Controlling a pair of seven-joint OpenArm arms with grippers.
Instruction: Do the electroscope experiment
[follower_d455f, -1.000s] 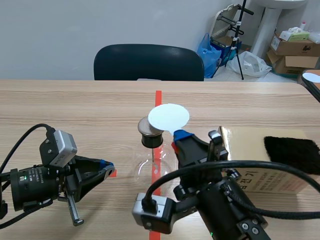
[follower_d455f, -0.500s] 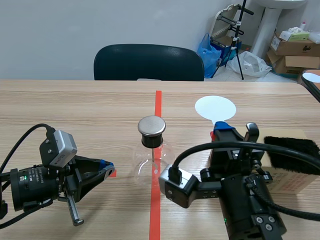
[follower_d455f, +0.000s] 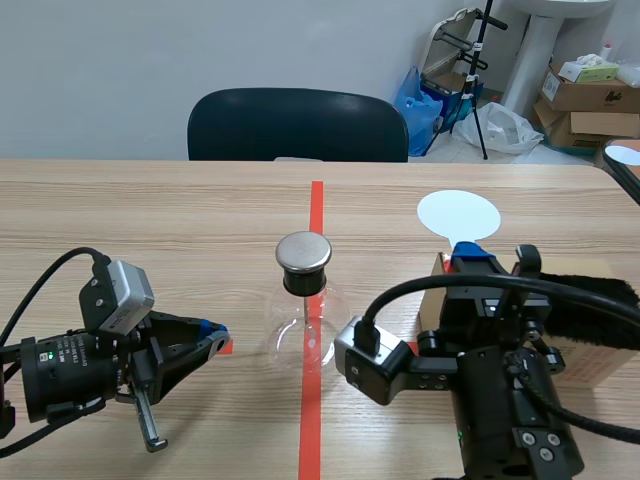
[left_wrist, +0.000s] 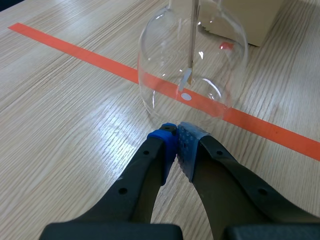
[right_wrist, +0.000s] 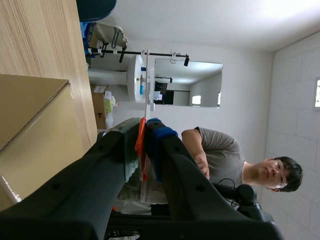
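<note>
Glass flask (follower_d455f: 303, 318), metal-capped, stood on the surface (follower_d455f: 150, 220) and contained only a thin rod (left_wrist: 192, 35) with a pale leaf (left_wrist: 186, 80). The right gripper (follower_d455f: 472, 258), fingers clamped on the orange handle (right_wrist: 141, 145) of a white paddle (follower_d455f: 458, 214), held it high near the box (follower_d455f: 605, 368) and black cloth (follower_d455f: 590, 300), apart from the flask; the left gripper (left_wrist: 177, 137) lay just beside the flask, fingers closed on nothing. Judged step: testing; the paddle had been drawn away from the flask's metal cap.

Clear glass flask (follower_d455f: 300, 338), metal-capped, stands upright on the tape line (follower_d455f: 316, 215); white disc (follower_d455f: 458, 214) raised well apart.
</note>
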